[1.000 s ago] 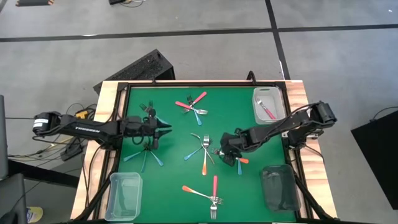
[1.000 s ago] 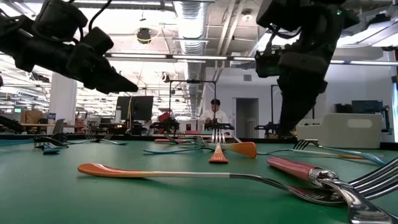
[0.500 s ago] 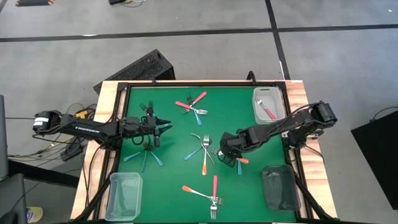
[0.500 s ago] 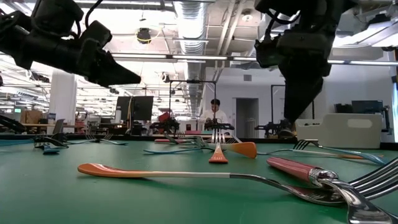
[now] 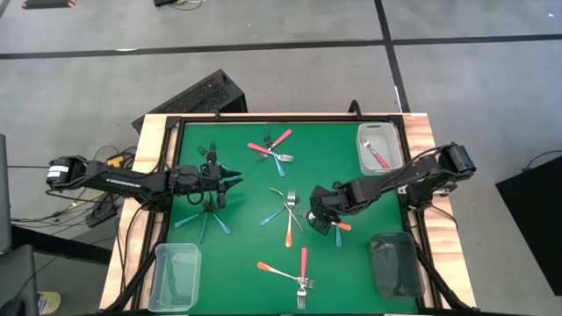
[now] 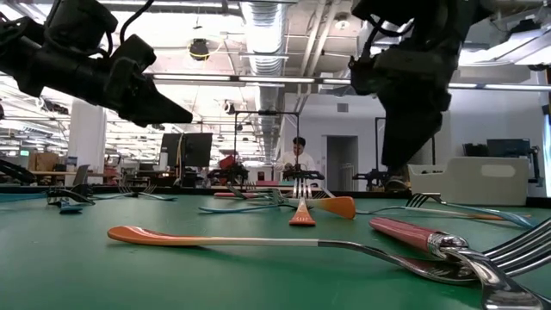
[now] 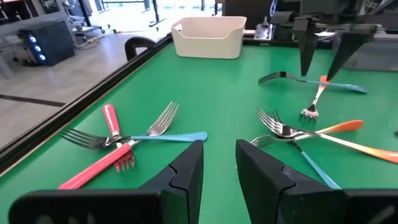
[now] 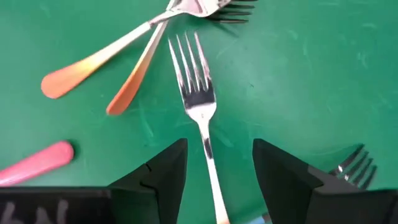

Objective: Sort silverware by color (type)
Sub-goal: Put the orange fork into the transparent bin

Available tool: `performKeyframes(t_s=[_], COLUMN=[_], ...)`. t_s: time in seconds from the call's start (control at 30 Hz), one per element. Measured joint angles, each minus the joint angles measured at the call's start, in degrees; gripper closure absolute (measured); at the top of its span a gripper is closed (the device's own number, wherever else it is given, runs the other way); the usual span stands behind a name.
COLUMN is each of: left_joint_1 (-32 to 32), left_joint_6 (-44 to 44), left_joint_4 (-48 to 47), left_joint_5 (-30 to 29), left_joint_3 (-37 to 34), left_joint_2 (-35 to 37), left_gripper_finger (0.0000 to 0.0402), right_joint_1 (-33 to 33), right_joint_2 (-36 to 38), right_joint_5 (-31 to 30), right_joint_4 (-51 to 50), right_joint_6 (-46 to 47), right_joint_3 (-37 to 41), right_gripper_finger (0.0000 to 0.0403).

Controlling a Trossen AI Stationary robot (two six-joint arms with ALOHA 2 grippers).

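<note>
The silverware lies in loose clusters on the green mat: pink and blue forks (image 5: 274, 149) at the far middle, orange and blue ones (image 5: 288, 215) in the centre, pink and orange ones (image 5: 297, 270) near the front, blue ones (image 5: 206, 218) at the left. My right gripper (image 5: 316, 219) points down, open, over a fork (image 8: 200, 106) lying flat; its fingers stand on either side of the fork's neck without touching. My left gripper (image 5: 230, 178) hovers open above the mat's left part, nothing between its fingers (image 7: 186, 174).
A white bin (image 5: 379, 149) holding a pink fork stands at the far right. A clear bin (image 5: 176, 274) sits at the near left and a dark bin (image 5: 392, 263) at the near right. A raised black rim (image 5: 167, 175) frames the mat.
My left gripper has turned a little at the wrist while staying in place above the mat.
</note>
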State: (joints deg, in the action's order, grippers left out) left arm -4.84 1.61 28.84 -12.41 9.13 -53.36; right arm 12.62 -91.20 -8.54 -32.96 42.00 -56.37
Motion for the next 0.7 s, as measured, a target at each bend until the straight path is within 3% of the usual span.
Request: performKeyframes(t_s=[0.5,0.7], left_joint_1=[0.00,0.00], left_joint_6=[1.11,1.11], left_joint_4=[-0.46,-0.48], left_joint_5=[-0.51,-0.57], left_joint_3=[0.00,0.00], left_joint_2=[0.00,0.00], left_gripper_finger=[0.0317,0.0317], right_joint_1=[1.21,0.66], right_joint_2=[-10.17,-10.91], right_joint_5=[0.72,0.77], right_joint_4=[0.46,0.14], right_joint_6=[-1.25,-1.35], right_joint_3=[-0.08,-0.39], right_gripper_finger=[0.0227,0.0285])
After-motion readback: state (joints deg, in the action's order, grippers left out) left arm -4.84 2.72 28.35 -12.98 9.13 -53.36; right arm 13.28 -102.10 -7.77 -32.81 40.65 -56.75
